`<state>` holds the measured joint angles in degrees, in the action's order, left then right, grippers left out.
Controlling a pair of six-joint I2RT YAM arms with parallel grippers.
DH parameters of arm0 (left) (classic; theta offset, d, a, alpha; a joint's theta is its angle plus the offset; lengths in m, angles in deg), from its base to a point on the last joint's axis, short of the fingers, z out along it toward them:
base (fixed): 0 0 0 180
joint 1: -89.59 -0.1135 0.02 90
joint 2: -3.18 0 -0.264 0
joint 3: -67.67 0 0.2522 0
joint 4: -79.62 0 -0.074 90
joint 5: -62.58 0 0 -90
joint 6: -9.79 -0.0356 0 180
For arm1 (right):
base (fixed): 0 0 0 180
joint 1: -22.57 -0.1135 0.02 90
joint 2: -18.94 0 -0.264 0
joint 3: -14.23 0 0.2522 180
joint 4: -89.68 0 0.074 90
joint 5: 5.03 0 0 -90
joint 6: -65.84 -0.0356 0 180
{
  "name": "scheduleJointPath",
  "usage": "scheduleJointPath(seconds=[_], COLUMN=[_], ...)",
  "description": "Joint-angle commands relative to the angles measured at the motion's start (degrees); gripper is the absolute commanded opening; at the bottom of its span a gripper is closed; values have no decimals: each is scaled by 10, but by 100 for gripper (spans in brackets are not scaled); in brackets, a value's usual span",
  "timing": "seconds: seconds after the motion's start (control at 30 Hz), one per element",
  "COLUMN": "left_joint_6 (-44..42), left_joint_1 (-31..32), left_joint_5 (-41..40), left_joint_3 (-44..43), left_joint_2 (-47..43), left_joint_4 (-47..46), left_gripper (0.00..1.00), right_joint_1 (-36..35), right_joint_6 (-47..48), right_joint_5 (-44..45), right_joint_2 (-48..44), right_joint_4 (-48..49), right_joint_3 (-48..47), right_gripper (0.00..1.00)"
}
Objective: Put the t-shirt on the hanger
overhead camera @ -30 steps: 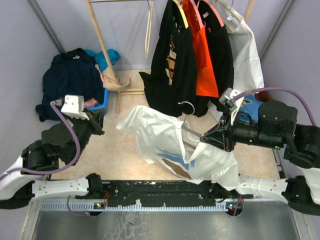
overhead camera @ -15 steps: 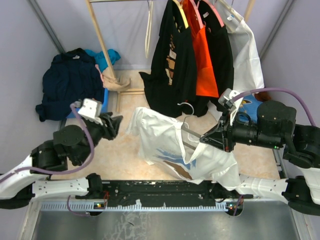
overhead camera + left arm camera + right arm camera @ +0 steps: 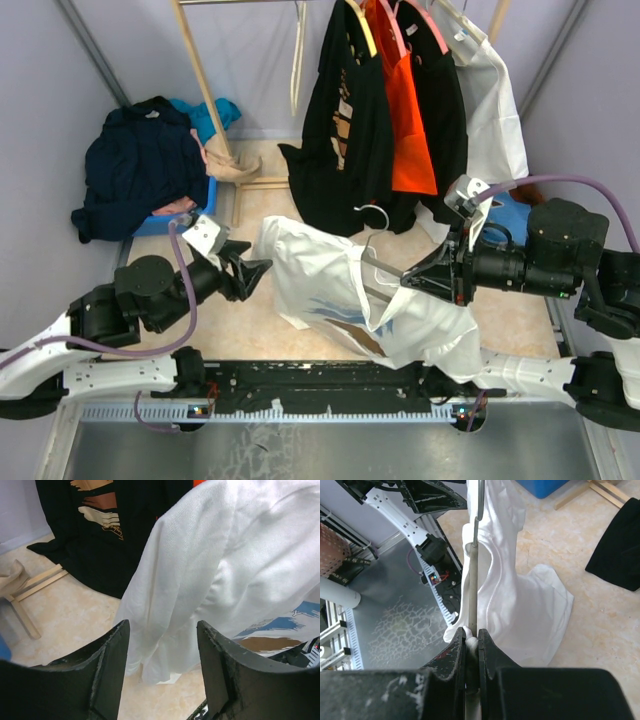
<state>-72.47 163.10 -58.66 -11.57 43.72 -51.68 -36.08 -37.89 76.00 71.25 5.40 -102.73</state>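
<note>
**Top view.** The t-shirt (image 3: 335, 285) hangs just off centre toward 6 o'clock, draped over the hanger (image 3: 474, 580), whose wire hook pokes out at the shirt's 12 o'clock.

At its 3 o'clock, your right gripper (image 3: 404, 277) is clamped tight on the hanger's grey arm. At its 9 o'clock, your left gripper (image 3: 258, 272) is spread wide, holding nothing, and faces the sleeve.

**Stage, as judged.** Cloth covers at least 1 hanger arm; squaring both shoulders is left.

**Hidden.** The far arm lies under fabric, so you cannot tell whether the collar sits around the hook.
</note>
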Motion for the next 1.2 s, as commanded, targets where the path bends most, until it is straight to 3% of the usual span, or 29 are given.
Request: scheduleJointPath(seconds=[0.0, 0.23, 0.33, 0.4, 0.47, 0.83, 1.17], left_joint_6=[3, 10, 12, 17, 22, 57, 100], left_joint_1=[-1, -1, -1, -1, -1, -1, -1], left_joint_5=[-5, -79, -103, -122, -134, -200, -303], left_joint_3=[1, -11, -20, -28, -40, -93, -125], left_joint_2=[8, 53, 68, 73, 72, 47, 36], left_joint_4=[0, 28, 39, 48, 55, 90, 92], left_gripper=[57, 42, 26, 6, 0, 0, 0], right_joint_1=[2, 2, 2, 2, 2, 2, 2], right_joint_6=[-6, -8, -8, -7, -6, 2, 11], right_joint_5=[-17, -22, -21, -19, -13, 26, 4], right_joint_2=[-4, -4, -5, -7, -7, -8, -9], right_joint_4=[65, 64, 63, 61, 57, 43, 42], right_joint_3=[-19, -25, -25, -23, -21, 12, 29], right_gripper=[0, 0, 0, 0, 0, 0, 0])
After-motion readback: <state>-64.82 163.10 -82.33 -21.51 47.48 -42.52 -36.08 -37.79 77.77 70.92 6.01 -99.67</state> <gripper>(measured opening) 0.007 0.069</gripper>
